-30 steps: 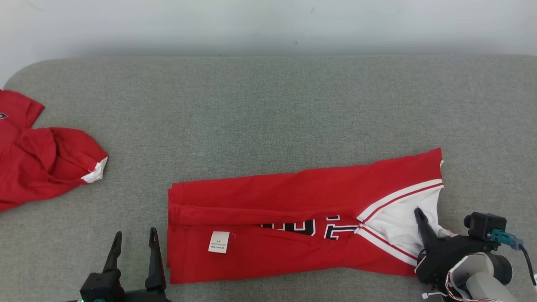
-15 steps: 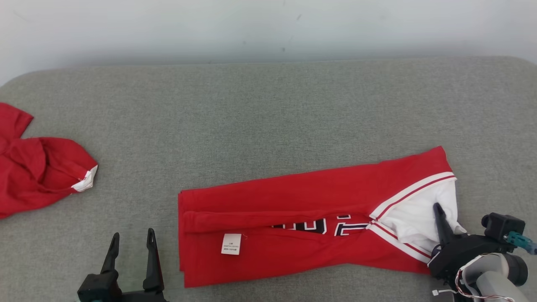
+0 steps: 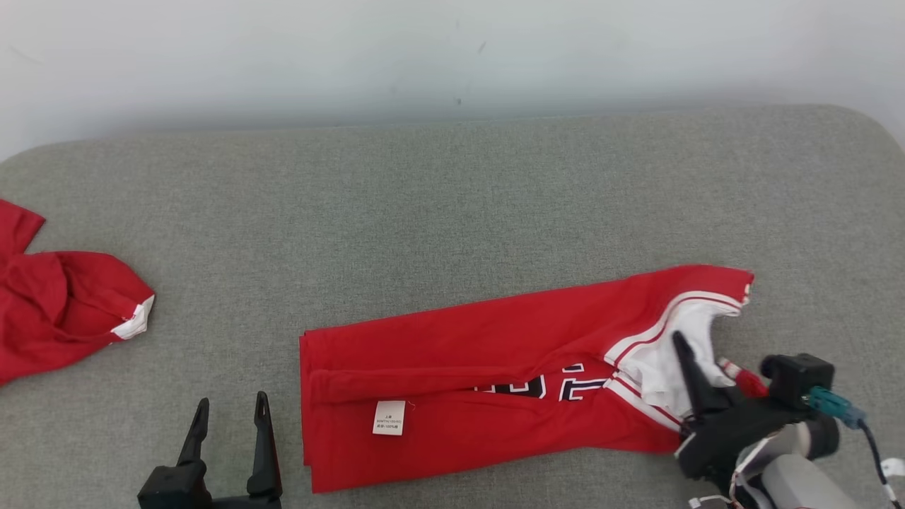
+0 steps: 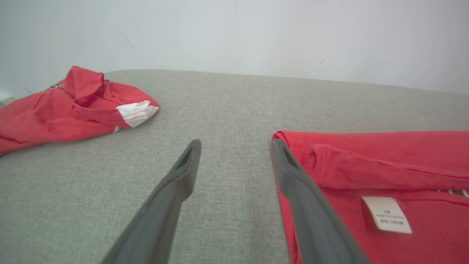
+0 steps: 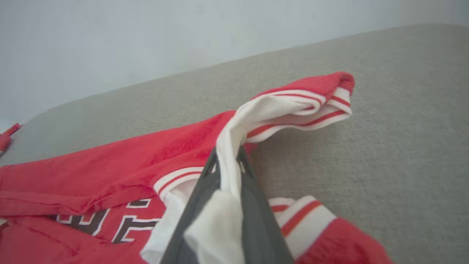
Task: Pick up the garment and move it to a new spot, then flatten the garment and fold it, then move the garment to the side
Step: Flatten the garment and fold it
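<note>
Right gripper point(image 3: 681, 343) clamped on white end of garment point(image 3: 459, 339), lower right of frame, cloth bunched. Left gripper point(image 3: 232, 401) fingers apart, empty, lower left, just beside garment edge.

The left claw point(image 3: 232, 408) sits low on the robot's left, its two dark fingers point(image 4: 304, 205) spread wide and pointing away from the body, holding nothing. The right claw point(image 3: 681, 343) reaches forward on the right, tilted slightly toward the robot's left. Its fingers are pressed together, pinching a white fold of the garment point(image 5: 110, 165), and its pale wrist point(image 3: 785, 488) lies behind it.
</note>
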{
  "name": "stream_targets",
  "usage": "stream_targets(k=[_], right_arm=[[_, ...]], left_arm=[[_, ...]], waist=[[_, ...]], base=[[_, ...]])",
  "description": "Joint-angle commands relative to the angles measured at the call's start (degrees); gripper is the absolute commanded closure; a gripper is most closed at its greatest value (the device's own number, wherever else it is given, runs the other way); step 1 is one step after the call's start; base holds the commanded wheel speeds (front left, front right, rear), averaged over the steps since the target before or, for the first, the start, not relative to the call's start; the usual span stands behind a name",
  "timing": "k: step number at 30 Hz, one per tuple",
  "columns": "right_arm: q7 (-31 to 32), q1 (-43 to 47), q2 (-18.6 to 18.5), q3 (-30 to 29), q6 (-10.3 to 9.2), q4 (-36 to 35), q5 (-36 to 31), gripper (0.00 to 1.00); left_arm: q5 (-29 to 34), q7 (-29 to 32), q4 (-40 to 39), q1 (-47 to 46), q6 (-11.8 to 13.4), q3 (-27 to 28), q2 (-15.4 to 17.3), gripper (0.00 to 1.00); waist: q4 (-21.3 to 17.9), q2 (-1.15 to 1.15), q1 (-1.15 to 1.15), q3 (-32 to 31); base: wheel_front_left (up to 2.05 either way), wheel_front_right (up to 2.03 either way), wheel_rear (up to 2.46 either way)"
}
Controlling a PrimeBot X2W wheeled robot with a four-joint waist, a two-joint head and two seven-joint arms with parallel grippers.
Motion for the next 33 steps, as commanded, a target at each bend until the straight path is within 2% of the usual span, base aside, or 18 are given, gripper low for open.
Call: stream_targets(k=[1, 7, 14, 22, 33], right_arm=[[0.6, 0.9, 0.0, 1.7, -0.14, -2.5, 0.8, 1.0], [5.5, 2.7, -0.3, 8.9, -0.14, -12.0, 2.7, 1.0], [9.6, 2.2, 0.9, 14.8, -0.14, -17.4, 3.3, 1.0], [11.9, -1.6, 4.1, 20.9, -0.14, -16.7, 2.4, 1.0], [10.6, -7.4, 8.5, 26.1, -0.14, -9.1, 1.2, 1.0]], left_arm=[[0.1, -0.2, 0.1, 0.5, -0.2, 0.0, -0.1, 0.0], [0.2, -0.2, 0.2, 0.9, -0.3, -0.6, -0.1, 0.0], [0.1, -0.2, 0.2, 1.1, -0.4, -1.5, -0.1, 0.0], [-0.4, -0.2, 0.1, 1.2, 0.0, -2.8, -0.1, 0.0], [-0.8, -0.2, 0.3, 1.2, 0.3, -4.3, -0.1, 0.0]], waist=[[0.1, -0.01, 0.0, -0.2], [1.0, -0.01, 0.0, -0.7], [3.3, -0.01, 0.0, -0.9], [7.1, -0.01, 0.0, -0.6], [11.6, -0.01, 0.0, -0.1]], base=[[0.0, 0.0, 0.0], [0.0, 0.0, 0.0], [0.0, 0.0, 0.0], [0.0, 0.0, 0.0], [0.0, 0.0, 0.0]])
